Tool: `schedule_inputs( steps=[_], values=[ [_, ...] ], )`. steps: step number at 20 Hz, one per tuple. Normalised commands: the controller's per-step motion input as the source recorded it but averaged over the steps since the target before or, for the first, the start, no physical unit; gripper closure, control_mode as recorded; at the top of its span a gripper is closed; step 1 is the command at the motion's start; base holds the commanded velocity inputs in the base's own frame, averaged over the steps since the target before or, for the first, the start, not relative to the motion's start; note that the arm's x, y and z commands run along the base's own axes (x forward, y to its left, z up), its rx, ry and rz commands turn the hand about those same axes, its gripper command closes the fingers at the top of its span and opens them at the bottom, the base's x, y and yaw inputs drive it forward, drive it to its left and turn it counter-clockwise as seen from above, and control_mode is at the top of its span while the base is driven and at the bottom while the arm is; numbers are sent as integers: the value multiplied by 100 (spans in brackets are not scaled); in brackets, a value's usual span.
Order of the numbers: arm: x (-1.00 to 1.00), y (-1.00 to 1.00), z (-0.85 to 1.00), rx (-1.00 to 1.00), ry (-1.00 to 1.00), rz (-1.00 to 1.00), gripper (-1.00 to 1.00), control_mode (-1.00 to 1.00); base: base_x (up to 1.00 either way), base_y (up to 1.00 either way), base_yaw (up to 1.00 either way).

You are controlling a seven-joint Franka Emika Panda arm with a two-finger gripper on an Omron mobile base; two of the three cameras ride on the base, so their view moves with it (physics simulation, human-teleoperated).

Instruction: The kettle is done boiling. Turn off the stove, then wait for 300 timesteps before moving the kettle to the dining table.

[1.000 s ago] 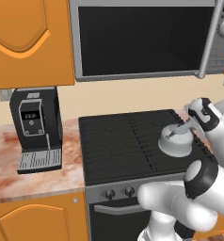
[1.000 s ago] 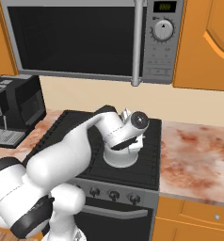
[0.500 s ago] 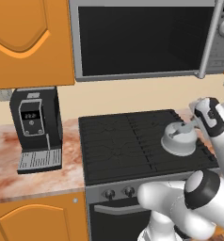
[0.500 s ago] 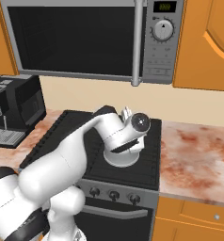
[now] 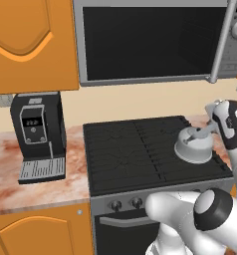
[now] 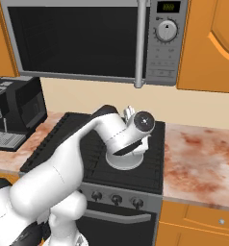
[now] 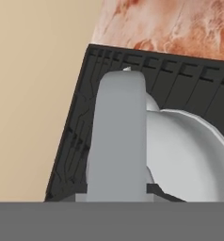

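Under the microwave (image 5: 150,42), the kettle (image 5: 192,147) hangs just above the stove's (image 5: 140,149) right part, the gripper (image 5: 213,126) pinching its handle (image 7: 117,141); this off-centre hold could let it tip while lifted

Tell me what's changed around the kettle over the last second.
The kettle has shifted slightly right and up off the stove, and the wrist has drawn right along with it. The gripper stays shut on the kettle's handle, seen close up in the hand view. Coffee machine, microwave and camera views are unchanged.
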Motion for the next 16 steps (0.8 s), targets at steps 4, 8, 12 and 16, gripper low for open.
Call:
schedule_inputs(
  steps=[4, 8, 12, 16],
  values=[
    [-26, -4, 28, 0, 0, 0, 100, -100, 0, 0, 0],
    [-25, -2, 24, 0, 0, 0, 100, -100, 0, 0, 0],
    [-22, -3, 23, 0, 0, 0, 100, -100, 0, 0, 0],
    [-20, -4, 19, 0, 0, 0, 100, -100, 0, 0, 0]
  ],
)
